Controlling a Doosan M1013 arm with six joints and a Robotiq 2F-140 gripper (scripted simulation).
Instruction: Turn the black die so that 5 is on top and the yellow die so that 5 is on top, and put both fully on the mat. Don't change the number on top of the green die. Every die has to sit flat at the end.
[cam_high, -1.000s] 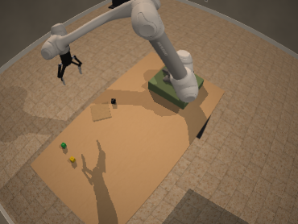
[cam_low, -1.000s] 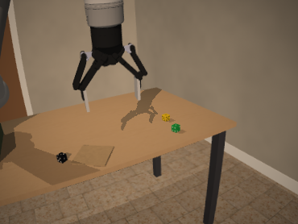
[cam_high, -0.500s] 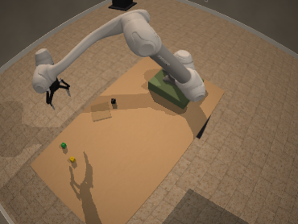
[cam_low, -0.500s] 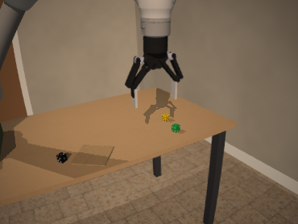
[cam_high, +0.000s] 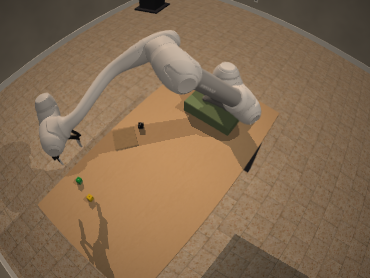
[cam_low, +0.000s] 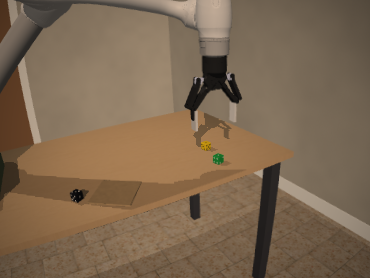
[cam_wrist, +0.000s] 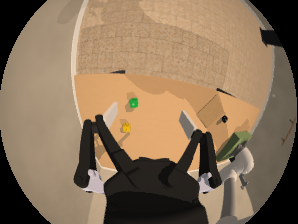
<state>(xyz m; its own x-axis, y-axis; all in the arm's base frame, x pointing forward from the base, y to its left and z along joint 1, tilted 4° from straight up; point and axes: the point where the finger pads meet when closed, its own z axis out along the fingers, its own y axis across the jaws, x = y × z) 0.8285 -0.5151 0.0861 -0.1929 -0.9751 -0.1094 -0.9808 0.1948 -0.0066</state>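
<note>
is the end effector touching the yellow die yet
Apart. The exterior view shows the open end effector hanging above the table, with bare tabletop between its fingertips and the yellow die.
</note>
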